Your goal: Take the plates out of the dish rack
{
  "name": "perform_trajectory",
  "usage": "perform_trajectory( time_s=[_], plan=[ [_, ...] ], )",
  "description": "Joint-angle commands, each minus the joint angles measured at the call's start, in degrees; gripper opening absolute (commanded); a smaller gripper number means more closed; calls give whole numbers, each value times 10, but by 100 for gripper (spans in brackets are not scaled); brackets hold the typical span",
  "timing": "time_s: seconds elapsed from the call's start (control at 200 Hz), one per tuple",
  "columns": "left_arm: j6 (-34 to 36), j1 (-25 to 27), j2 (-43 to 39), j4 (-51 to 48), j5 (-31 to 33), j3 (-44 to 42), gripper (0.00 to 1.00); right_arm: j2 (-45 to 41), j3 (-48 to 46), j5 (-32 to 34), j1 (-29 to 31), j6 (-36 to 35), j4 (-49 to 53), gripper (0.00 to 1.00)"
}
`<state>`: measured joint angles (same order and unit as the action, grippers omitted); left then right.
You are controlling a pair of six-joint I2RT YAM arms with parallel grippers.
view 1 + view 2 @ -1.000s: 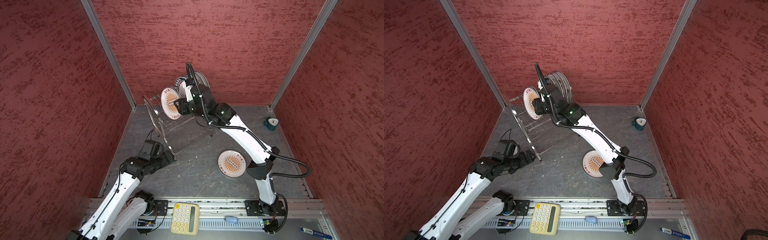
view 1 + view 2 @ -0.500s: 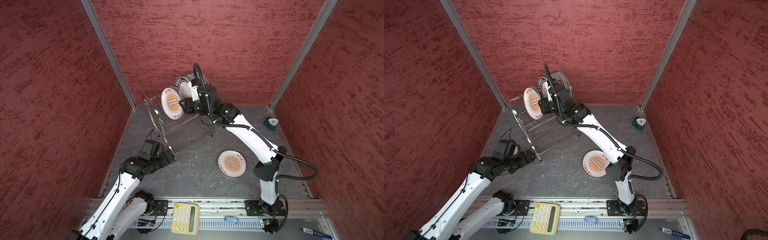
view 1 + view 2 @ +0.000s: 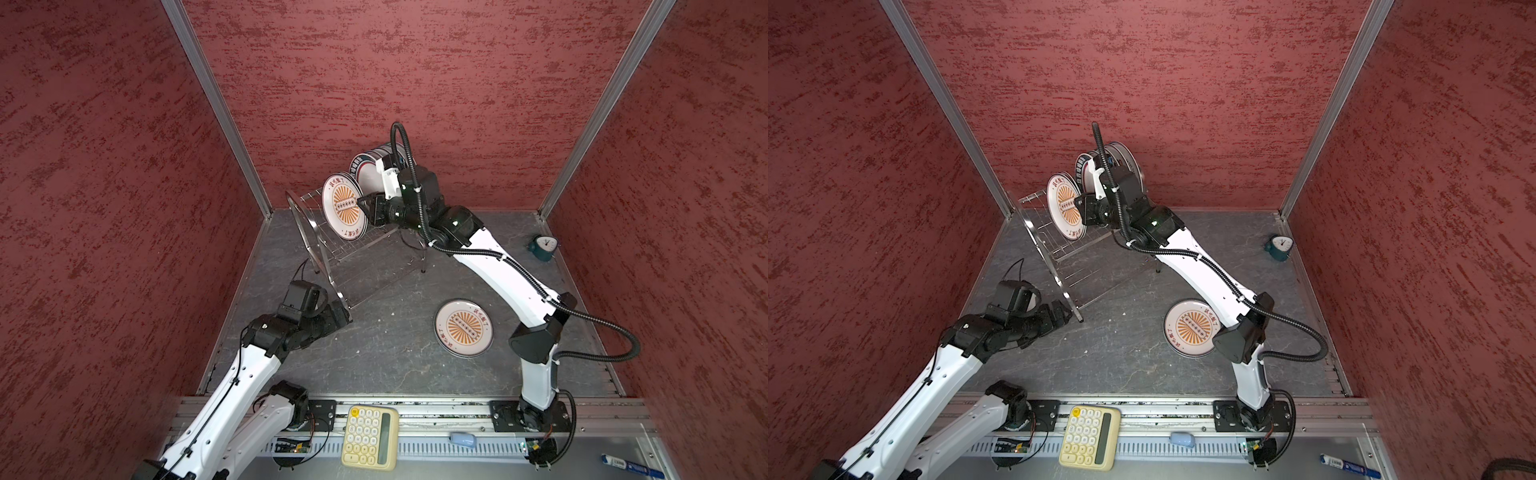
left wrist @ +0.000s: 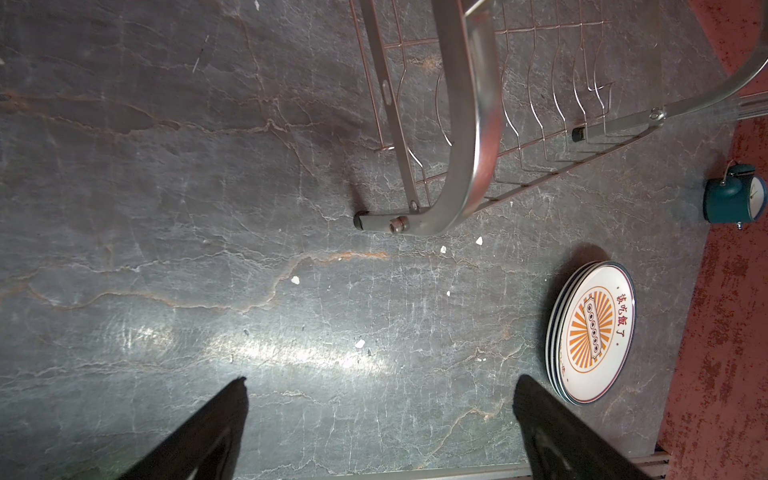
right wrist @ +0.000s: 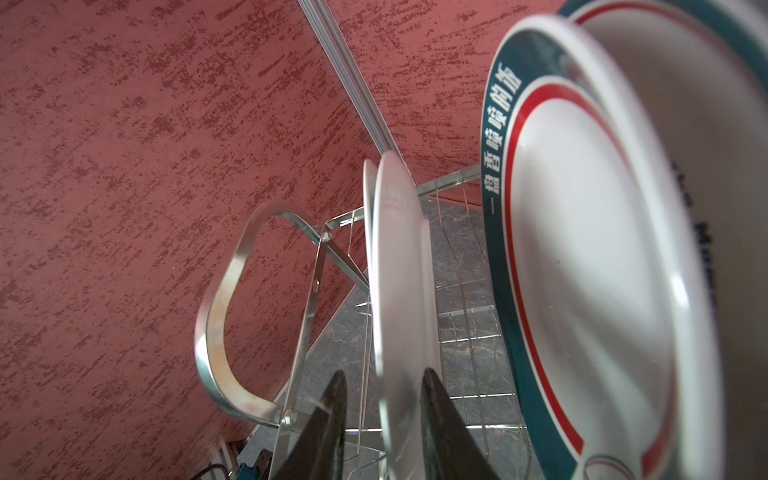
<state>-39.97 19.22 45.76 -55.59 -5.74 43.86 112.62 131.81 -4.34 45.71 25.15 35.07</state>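
Where the grey stone surface (image 3: 395,353) runs into the back-left corner, the dish rack (image 3: 316,237) stands angled to the walls.

Top shelf carries plates on edge. A sunburst plate (image 3: 343,205) is nearest the front with its face toward the camera. The teal-rim plates (image 3: 365,170) are behind it, partly hidden by the right arm.

A stack of sunburst plates (image 3: 463,328) lies flat on the surface right of centre, well apart from the rack. Left wrist view shows several rims in that stack (image 4: 590,332).

Right hand (image 3: 362,206) sits at the sunburst plate's right edge. In the right wrist view its fingers (image 5: 440,415) straddle a white plate rim (image 5: 399,270) seen edge-on, with a thinner rim just beyond. One finger is on or almost on the plate, a gap shows at the other, so it's around the rim but not clamped. Can't tell which of the two rims is the sunburst one.

Left hand (image 3: 343,313) is low over the surface just beside the rack's near foot, fingers (image 4: 208,424) spread wide with nothing between them.

Yellow calculator (image 3: 370,438) lies on the front rail. Small teal clock (image 3: 542,247) stands at the far right edge of the surface.
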Motion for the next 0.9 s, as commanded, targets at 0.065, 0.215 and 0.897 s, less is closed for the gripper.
perform_trajectory(
  time_s=[0.065, 0.215, 0.897],
  plan=[
    [13, -4, -4, 8, -1, -7, 100, -16, -6, -24, -7, 8, -29, 26],
    [14, -5, -3, 9, -1, -7, 99, -17, -6, -34, -10, 10, -38, 22],
    [14, -5, 0, 13, -3, -10, 99, 14, 36, -48, -15, 14, -7, 11]
  ],
)
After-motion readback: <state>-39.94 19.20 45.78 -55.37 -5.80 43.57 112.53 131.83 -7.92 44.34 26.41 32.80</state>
